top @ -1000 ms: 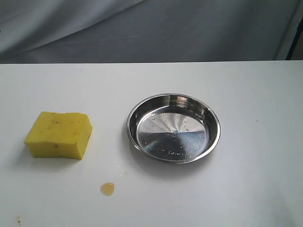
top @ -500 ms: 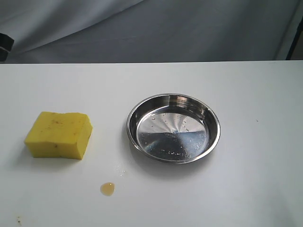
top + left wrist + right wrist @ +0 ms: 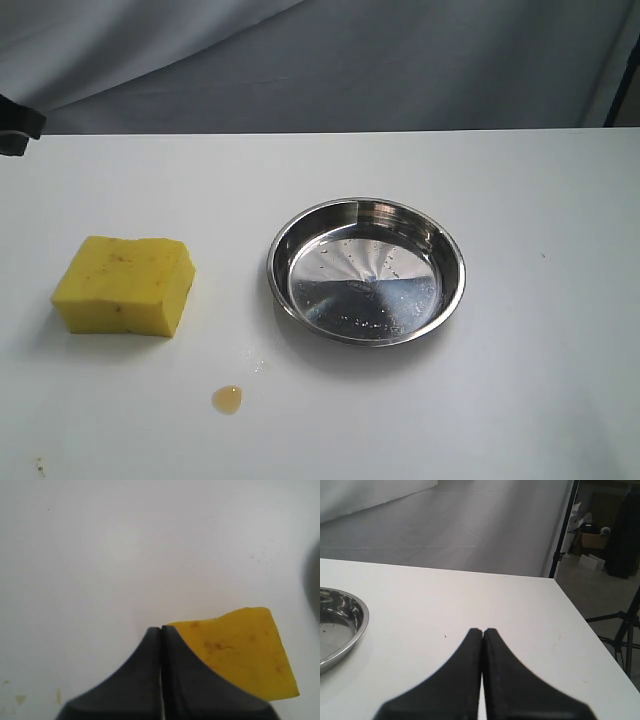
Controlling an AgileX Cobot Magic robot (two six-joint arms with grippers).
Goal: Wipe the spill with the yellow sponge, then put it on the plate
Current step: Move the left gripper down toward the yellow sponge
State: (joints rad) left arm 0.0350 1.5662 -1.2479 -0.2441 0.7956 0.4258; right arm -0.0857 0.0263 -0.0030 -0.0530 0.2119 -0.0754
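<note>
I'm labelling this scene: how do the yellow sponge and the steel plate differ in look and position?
The yellow sponge is a matte, speckled block; the plate is a round, shiny, shallow dish. The sponge is narrower than the plate. In the exterior view, the sponge sits left of the spill, the plate to its right. Both rest on the white table.

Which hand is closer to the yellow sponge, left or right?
The left hand: its wrist view shows the rectangular yellow foam sponge beside its shut tips; the right hand shows only the round stainless-steel plate.
</note>
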